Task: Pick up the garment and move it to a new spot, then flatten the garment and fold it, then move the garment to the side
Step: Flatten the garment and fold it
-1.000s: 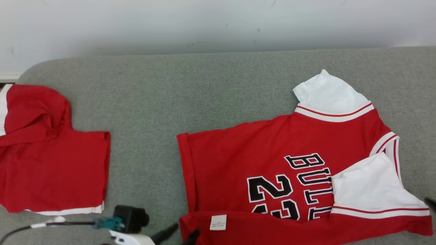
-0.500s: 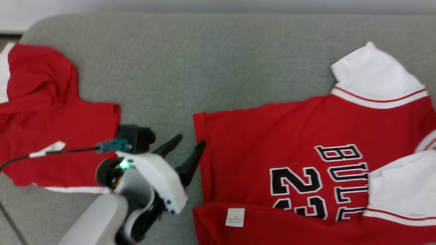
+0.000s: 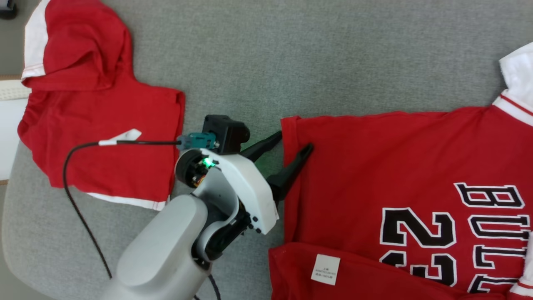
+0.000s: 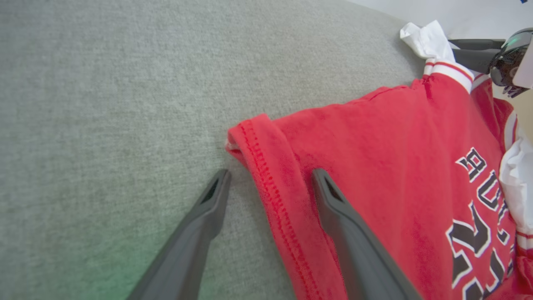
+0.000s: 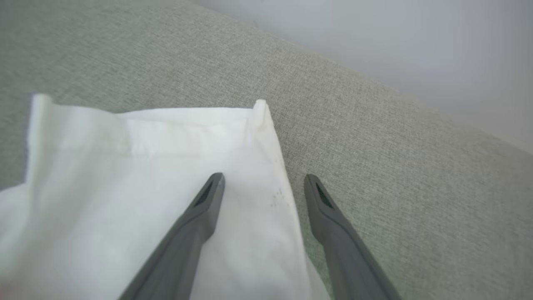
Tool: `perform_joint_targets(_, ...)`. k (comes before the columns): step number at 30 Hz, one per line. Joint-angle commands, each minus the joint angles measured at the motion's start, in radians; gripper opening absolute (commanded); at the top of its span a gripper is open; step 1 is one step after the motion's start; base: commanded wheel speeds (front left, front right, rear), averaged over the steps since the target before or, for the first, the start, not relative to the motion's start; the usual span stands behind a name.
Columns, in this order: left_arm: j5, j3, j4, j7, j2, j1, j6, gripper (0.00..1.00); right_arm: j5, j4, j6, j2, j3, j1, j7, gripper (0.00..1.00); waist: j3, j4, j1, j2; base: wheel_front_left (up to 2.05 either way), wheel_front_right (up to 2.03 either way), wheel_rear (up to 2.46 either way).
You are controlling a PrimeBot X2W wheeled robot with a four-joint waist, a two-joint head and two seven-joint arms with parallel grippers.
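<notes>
Red jersey cloth, the garment (image 3: 374, 166), is spread front-up on the right part of the grey fabric-covered bench (image 3: 291, 50). Its black lettering is readable, and its near edge is folded over so that a white label (image 3: 325, 269) is exposed. It is judged to be already flat and partly folded, which would explain why two far corners are approached at once. The left gripper (image 3: 295, 140) is held wide, with one finger over the bench and the other over the red cloth, so that the stitched hem corner (image 4: 250, 133) lies between them; no pinch is made. The right gripper (image 5: 263, 178) is likewise held wide, set astride the edge of the white sleeve (image 5: 145, 166) near its cuff, with nothing gripped. Such a pairing is suited to folding the far edge over. A second red garment (image 3: 104, 125) is seen loosely folded well apart on the left, clear of the work.
</notes>
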Motion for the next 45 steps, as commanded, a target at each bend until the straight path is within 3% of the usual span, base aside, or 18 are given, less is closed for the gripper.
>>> perform_joint_targets(1, 0.012, -0.010, 0.023, 0.004, -0.009, -0.018, -0.007, 1.00, -0.013, 0.024, -0.003, 0.007, 0.002, -0.029, 0.008, 1.00, 0.019, 0.017, -0.0001, -0.0001, 0.00, 0.00, 0.00)
perform_joint_targets(9, -0.031, -0.034, 0.071, 0.038, -0.047, -0.056, -0.046, 1.00, 0.020, 0.071, -0.001, 0.053, 0.053, -0.069, 0.079, 1.00, 0.034, 0.017, -0.0001, -0.0001, 0.00, 0.00, 0.00)
perform_joint_targets(10, -0.039, -0.041, 0.076, 0.048, -0.050, -0.057, -0.054, 0.94, 0.030, 0.075, -0.001, 0.060, 0.060, -0.071, 0.088, 1.00, 0.035, 0.016, -0.0001, -0.0001, 0.00, 0.00, 0.00)
perform_joint_targets(11, -0.049, -0.043, 0.079, 0.053, -0.054, -0.056, -0.060, 0.27, 0.043, 0.075, 0.000, 0.068, 0.069, -0.074, 0.102, 1.00, 0.035, 0.015, -0.0001, -0.0001, 0.00, 0.00, 0.00)
perform_joint_targets(12, -0.054, -0.047, 0.080, 0.055, -0.058, -0.059, -0.067, 0.00, 0.052, 0.069, 0.001, 0.074, 0.079, -0.077, 0.108, 0.28, 0.035, 0.014, -0.0001, -0.0001, 0.00, 0.00, 0.00)
perform_joint_targets(13, -0.054, -0.050, 0.082, 0.057, -0.058, -0.062, -0.071, 0.00, 0.060, 0.064, 0.002, 0.080, 0.082, -0.082, 0.101, 0.00, 0.036, 0.014, -0.0001, -0.0001, 0.00, 0.00, 0.00)
perform_joint_targets(22, -0.051, 0.057, 0.108, -0.056, -0.057, -0.145, -0.025, 0.00, 0.088, 0.052, -0.002, 0.056, 0.059, -0.183, -0.116, 0.00, 0.011, -0.008, -0.0001, -0.0001, 0.00, 0.00, 0.00)
perform_joint_targets(28, -0.062, 0.096, 0.096, -0.091, -0.042, -0.141, -0.013, 0.00, 0.145, 0.041, -0.002, 0.036, 0.068, -0.188, -0.200, 0.00, -0.027, -0.045, -0.0001, -0.0001, 0.00, 0.00, 0.00)
perform_joint_targets(37, -0.076, 0.090, -0.007, -0.140, -0.002, 0.050, 0.000, 0.00, 0.273, -0.113, -0.002, -0.054, 0.090, 0.078, -0.366, 0.00, -0.124, -0.119, -0.0001, -0.0001, 0.00, 0.00, 0.00)
perform_joint_targets(45, -0.087, 0.078, -0.105, -0.163, 0.030, 0.239, 0.041, 0.00, 0.319, -0.179, -0.002, -0.067, 0.112, 0.318, -0.460, 0.00, -0.180, -0.170, -0.0001, -0.0001, 0.00, 0.00, 0.00)
